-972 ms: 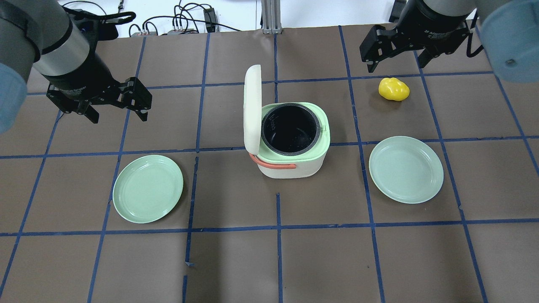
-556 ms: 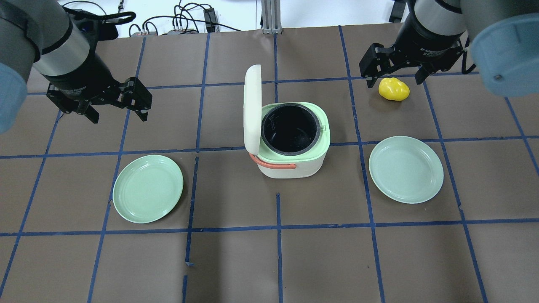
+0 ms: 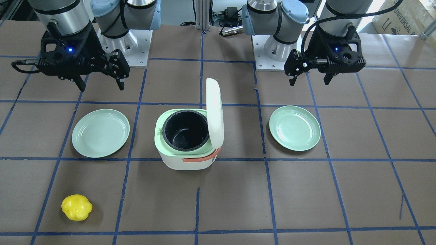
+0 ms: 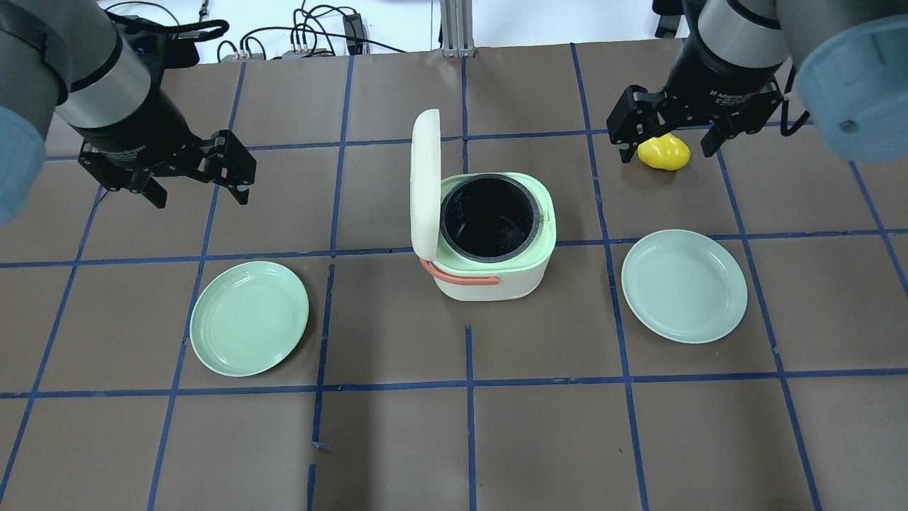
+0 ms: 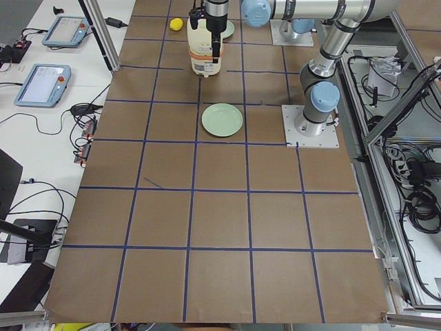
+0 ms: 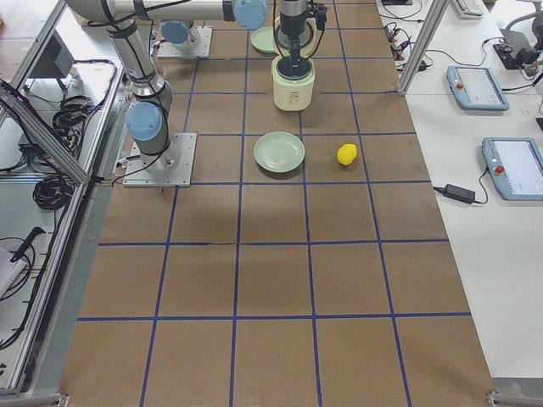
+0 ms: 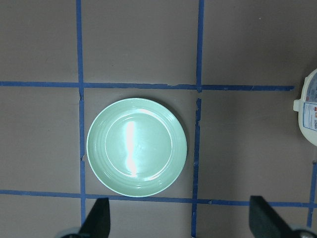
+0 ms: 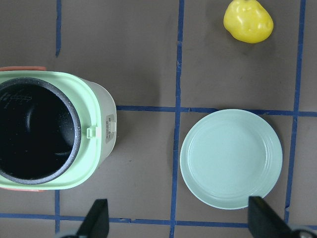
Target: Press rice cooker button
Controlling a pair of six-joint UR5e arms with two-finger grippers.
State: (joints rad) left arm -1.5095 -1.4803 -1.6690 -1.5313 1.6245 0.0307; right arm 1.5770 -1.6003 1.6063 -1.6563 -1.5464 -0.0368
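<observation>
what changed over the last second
The right gripper moved down in the overhead view and now overlaps the yellow toy there. It stayed open and took hold of nothing. The left gripper, the cooker with its lid up, the plates and the yellow toy did not move.

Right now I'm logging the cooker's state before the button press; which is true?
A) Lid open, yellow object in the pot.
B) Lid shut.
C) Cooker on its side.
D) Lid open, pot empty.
D: the rice cooker sits upright with its lid raised, the dark inner pot holds nothing, and the yellow object lies well apart from it.
</observation>
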